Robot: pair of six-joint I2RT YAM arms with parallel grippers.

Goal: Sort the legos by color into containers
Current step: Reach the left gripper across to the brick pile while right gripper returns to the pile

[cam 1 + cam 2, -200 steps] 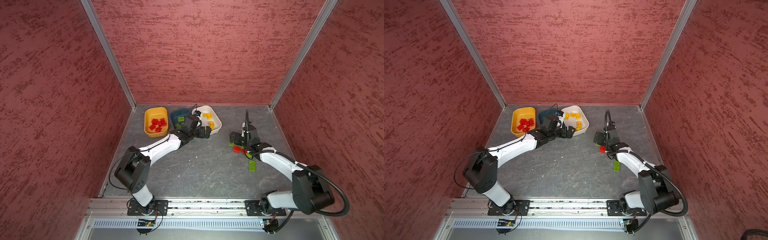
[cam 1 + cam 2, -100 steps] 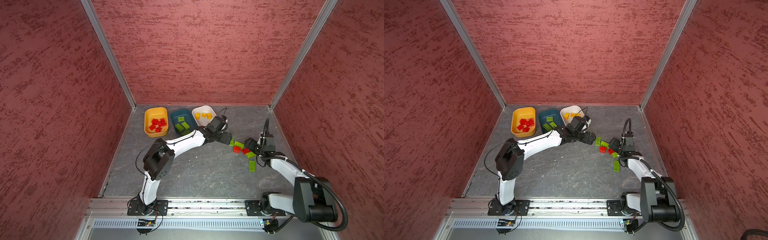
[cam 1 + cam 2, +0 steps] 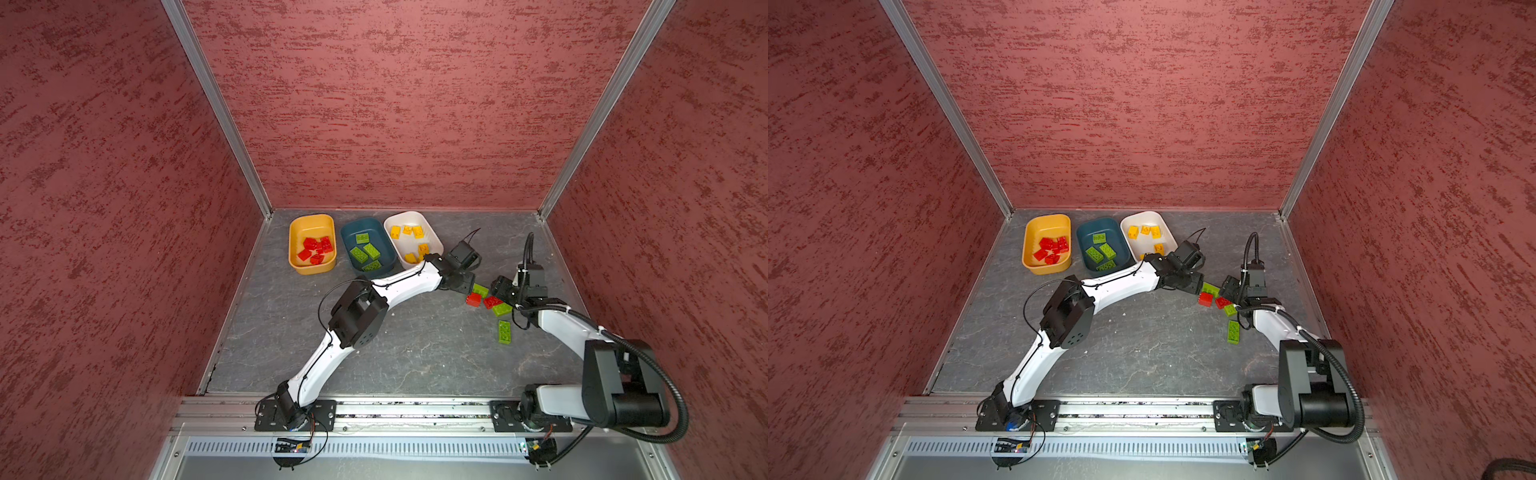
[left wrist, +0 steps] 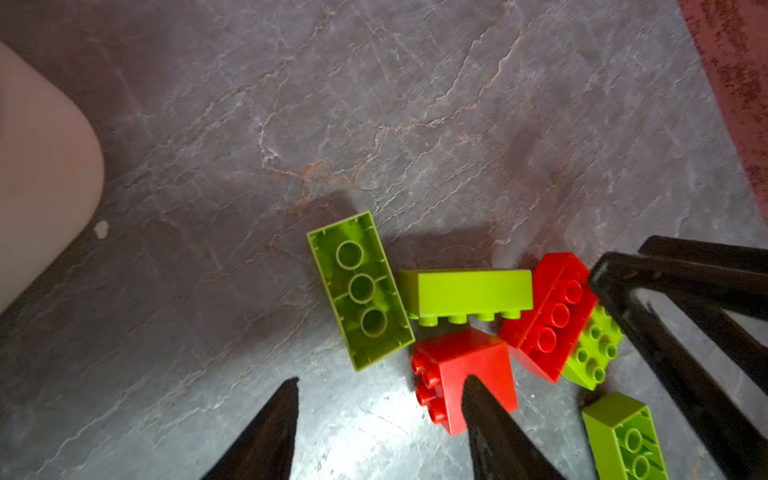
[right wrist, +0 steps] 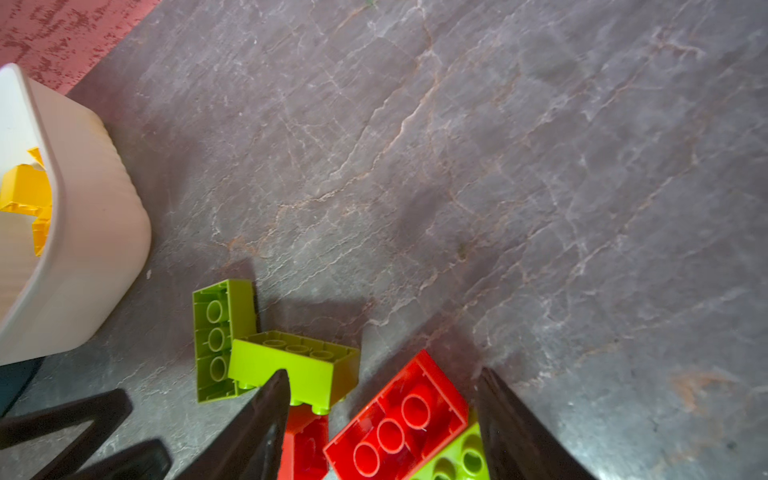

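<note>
Left wrist view, entry 1: left gripper (image 4: 380,382), jaws moderately apart over the grey surface (image 4: 374,124), gripping nothing. One fingertip (image 4: 486,424) overlapped a red square brick (image 4: 457,357) lying on its side. Just beyond it, an upturned lime brick (image 4: 361,291) touched a lime brick on edge (image 4: 469,293). A red oblong brick (image 4: 548,316) rested against a lime oblong brick (image 4: 594,349).

Entry 2, right wrist view: right gripper (image 5: 382,374), jaws likewise apart, straddled the red oblong brick with a gap visible on one side. No grip was seen.

Entry 3, both top views: three tubs stood in a row at the far left of the surface.
- Mustard tub (image 3: 293,232), leftmost, held red bricks (image 3: 316,249).
- Teal tub (image 3: 347,232), middle, held lime bricks (image 3: 365,251).
- White tub (image 3: 403,245), rightmost, held yellow bricks (image 3: 417,231).

The loose bricks (image 3: 1210,289) lay right of centre, between the two grippers, which faced each other across them.

One lone lime brick (image 3: 504,331) lay nearer, apart from the rest, beside the right arm.
</note>
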